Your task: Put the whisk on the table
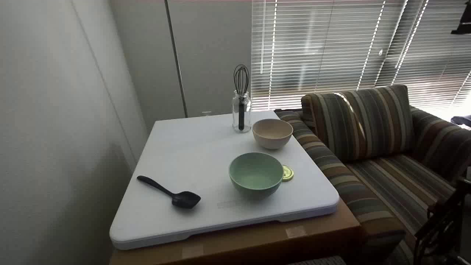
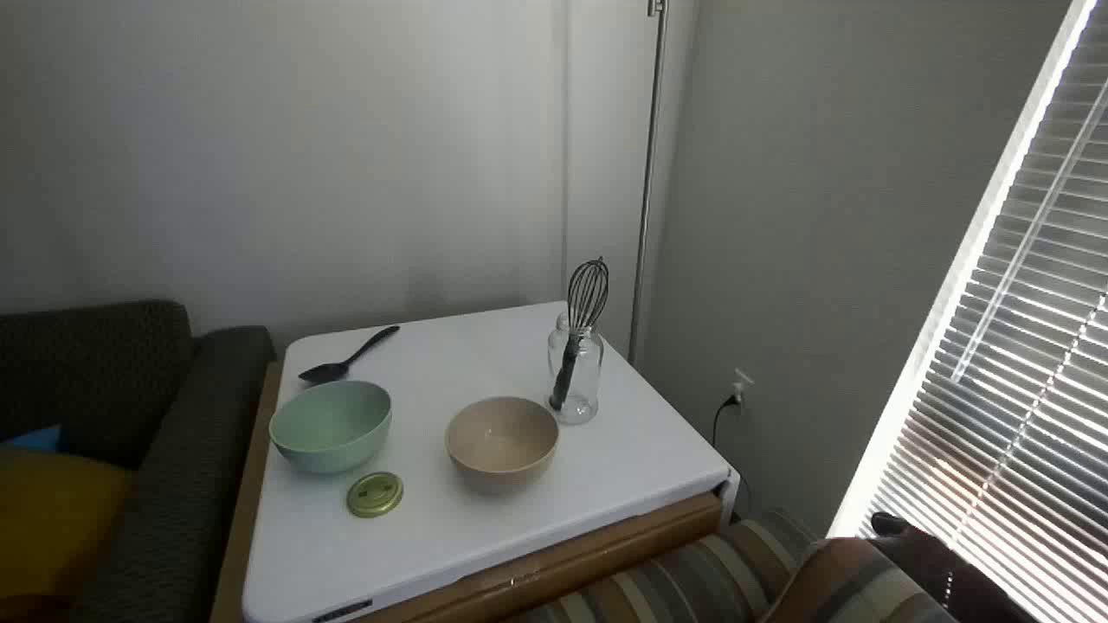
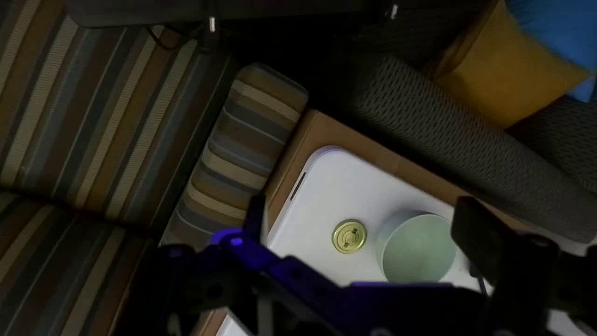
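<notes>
Looking down thru the wrist view, I've got my gripper [image 3: 361, 212] w/ its fingers [image 3: 473, 228] well apart; a lid [image 3: 350, 236] & a green bowl [image 3: 419, 249] show between them, just beside each other, not touching. I see the whisk [image 2: 571, 346] in a jar [image 2: 589, 381], handle down, wire loops sticking out the top — right of centre in an exterior view, & tilted there, loops toward upper right. The jar stands on the table [image 1: 191, 147], upper middle of frame in an exterior view; a beige bowl [image 1: 272, 134] is just beside it, lower right, can't tell if touching. A spoon [image 1: 180, 199] lies lower left of that frame, head toward lower middle, well apart from the whisk. The green bowl sits right of the spoon there & hides part of the lid. A striped sofa [image 1: 390, 180] fills the right side, w/ blinds [image 1: 316, 44] up top. Back in my wrist view — yellow pillow [image 3: 513, 74] upper right, bit of blue pillow [image 3: 559, 28] behind it, dark sofa [image 3: 466, 140] arm running diag. lower in frame.
</notes>
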You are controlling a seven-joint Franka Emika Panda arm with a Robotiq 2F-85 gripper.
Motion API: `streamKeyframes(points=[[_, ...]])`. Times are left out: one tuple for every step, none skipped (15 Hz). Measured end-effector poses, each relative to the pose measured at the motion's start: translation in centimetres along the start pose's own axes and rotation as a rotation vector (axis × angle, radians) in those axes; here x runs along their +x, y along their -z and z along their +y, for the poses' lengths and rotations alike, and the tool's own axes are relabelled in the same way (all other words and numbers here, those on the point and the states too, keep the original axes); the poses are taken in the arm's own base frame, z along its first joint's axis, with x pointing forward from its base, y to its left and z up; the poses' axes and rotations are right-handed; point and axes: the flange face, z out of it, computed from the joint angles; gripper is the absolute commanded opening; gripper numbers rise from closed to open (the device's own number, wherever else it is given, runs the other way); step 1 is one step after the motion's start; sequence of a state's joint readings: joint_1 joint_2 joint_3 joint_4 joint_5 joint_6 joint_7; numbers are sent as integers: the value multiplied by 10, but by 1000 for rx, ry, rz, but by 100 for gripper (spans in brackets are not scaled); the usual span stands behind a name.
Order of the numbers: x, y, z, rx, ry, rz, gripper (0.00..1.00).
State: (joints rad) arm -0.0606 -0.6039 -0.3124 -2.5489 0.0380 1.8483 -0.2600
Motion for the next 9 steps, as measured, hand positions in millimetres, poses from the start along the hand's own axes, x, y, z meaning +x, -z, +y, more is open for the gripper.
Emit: streamKeyframes(points=[[0, 0, 0, 0, 0, 0, 100], [0, 0, 0, -1, 0, 0, 100], [1, 0, -1, 0, 0, 3, 100], [3, 2, -3, 8, -2, 11, 100], [6, 3, -5, 23, -6, 23, 100], [12, 6, -7, 45, -12, 41, 100], [20, 8, -10, 70, -20, 62, 100], [31, 10, -12, 95, -30, 83, 100], [45, 11, -15, 118, -42, 102, 100]])
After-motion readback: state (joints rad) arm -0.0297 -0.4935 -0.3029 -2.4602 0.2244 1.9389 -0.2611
